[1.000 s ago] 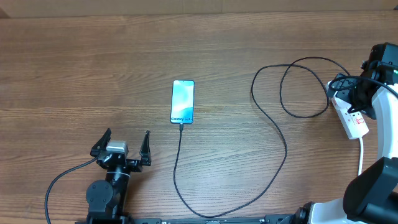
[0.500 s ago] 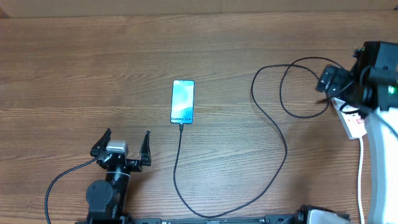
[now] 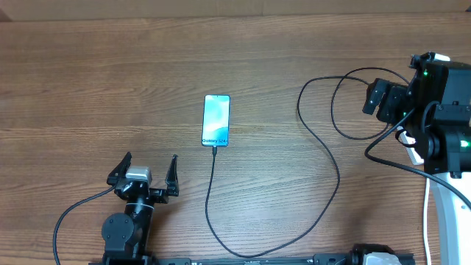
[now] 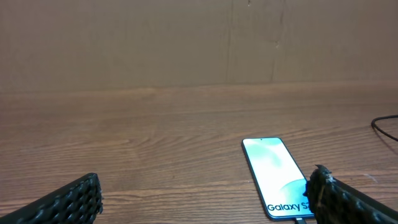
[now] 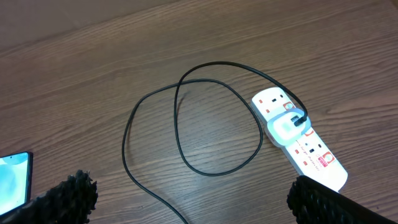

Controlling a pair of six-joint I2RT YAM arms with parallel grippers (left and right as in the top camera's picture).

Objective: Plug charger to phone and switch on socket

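One socket [image 5: 299, 140] below right end effector [image 5: 200, 198]

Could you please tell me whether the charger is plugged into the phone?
Plugged in, it seems: the charger ends at the bottom edge of the phone.

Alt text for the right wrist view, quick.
White socket lies at right with the charger plugged in, its black cable looping left across the wood table. The phone shows a corner at the left edge; the open right claw frames the bottom.
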